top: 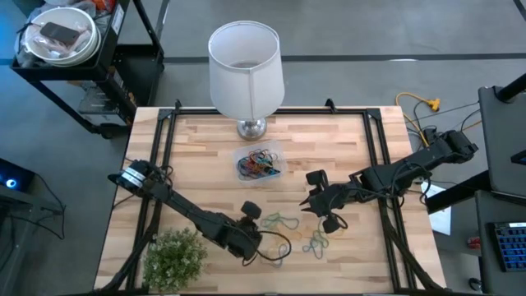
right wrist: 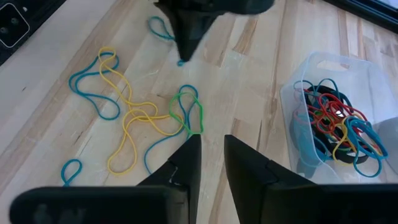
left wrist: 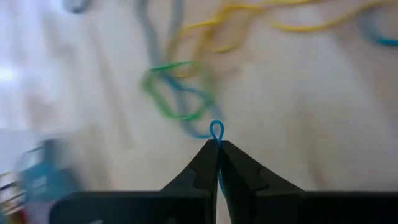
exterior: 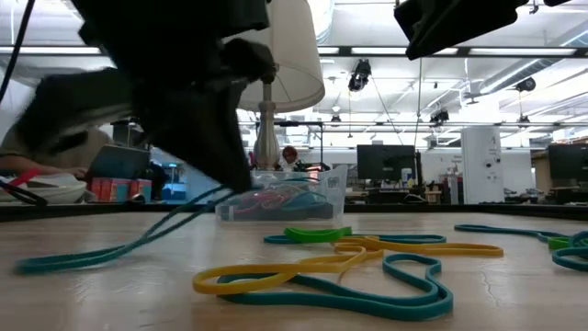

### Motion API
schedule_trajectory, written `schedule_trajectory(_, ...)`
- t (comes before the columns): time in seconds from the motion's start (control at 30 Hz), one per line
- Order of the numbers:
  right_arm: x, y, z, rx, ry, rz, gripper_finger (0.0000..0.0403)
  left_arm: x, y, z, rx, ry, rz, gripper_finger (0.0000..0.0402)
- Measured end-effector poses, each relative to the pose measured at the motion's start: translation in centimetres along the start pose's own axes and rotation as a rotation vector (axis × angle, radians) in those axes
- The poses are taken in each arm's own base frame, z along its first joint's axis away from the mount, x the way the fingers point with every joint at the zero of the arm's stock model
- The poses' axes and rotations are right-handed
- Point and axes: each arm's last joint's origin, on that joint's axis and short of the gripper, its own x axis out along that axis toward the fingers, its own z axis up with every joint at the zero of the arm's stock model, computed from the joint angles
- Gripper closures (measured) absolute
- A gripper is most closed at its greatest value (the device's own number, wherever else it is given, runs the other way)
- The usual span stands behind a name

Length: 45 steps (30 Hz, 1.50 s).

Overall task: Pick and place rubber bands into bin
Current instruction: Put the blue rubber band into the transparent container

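Note:
My left gripper [left wrist: 216, 148] is shut on a thin blue rubber band [left wrist: 216, 129]. It hangs over the table's near middle [top: 265, 237], just left of a loose heap of rubber bands [top: 283, 222] in yellow, green and teal lying flat on the wood [right wrist: 134, 118]. My right gripper [right wrist: 211, 155] is open and holds nothing. It hovers [top: 316, 205] to the right of that heap. The see-through bin [top: 260, 163] stands farther back, in front of the lamp, with several coloured bands inside [right wrist: 336, 124]. My left gripper pinches the blue band between its two fingertips, and a small loop of it [left wrist: 216, 129] sticks out past the tips. The fingers [exterior: 241, 175] slant down at it from above. The band's long strand [exterior: 138, 241] hangs slack, with its far end lying on the table [exterior: 46, 263].
A white lamp shade [top: 245, 66] on a metal foot stands at the table's far middle, right behind the bin. A small green plant [top: 174, 259] sits at the near left corner. Black rails [top: 378, 140] run along the table's sides.

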Motion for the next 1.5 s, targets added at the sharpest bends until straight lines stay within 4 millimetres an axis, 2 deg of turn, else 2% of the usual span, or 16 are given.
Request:
schedule_trajectory(0.27, 0.0, 0.0, 0.0, 0.0, -0.001, -0.002, 0.0341, -1.3, 1.3, 0.2, -0.018, -0.012, 0.207, 0.0401)
schedule_trajectory(0.5, 0.0, 0.0, 0.0, 0.0, -0.002, -0.002, 0.0343, -3.1, 2.8, 0.3, 0.012, -0.036, 0.294, 0.0402)
schedule_trajectory(0.73, 0.0, 0.0, 0.0, 0.0, -0.002, -0.003, 0.0344, -6.2, 5.7, 0.3, 0.001, -0.074, 0.396, 0.0402)
schedule_trajectory(1.0, 0.0, 0.0, 0.0, 0.0, -0.002, -0.003, 0.0345, -8.8, 10.3, -0.7, -0.041, -0.084, 0.48, 0.0402)
schedule_trajectory(1.2, 0.0, 0.0, 0.0, -0.003, -0.002, -0.003, 0.0344, -9.1, 14.1, -2.1, -0.093, -0.04, 0.539, 0.0402)
schedule_trajectory(1.5, 0.0, 0.0, 0.0, -0.003, -0.001, -0.003, 0.0346, -6.6, 18.8, -4.7, -0.191, 0.005, 0.463, 0.0401)
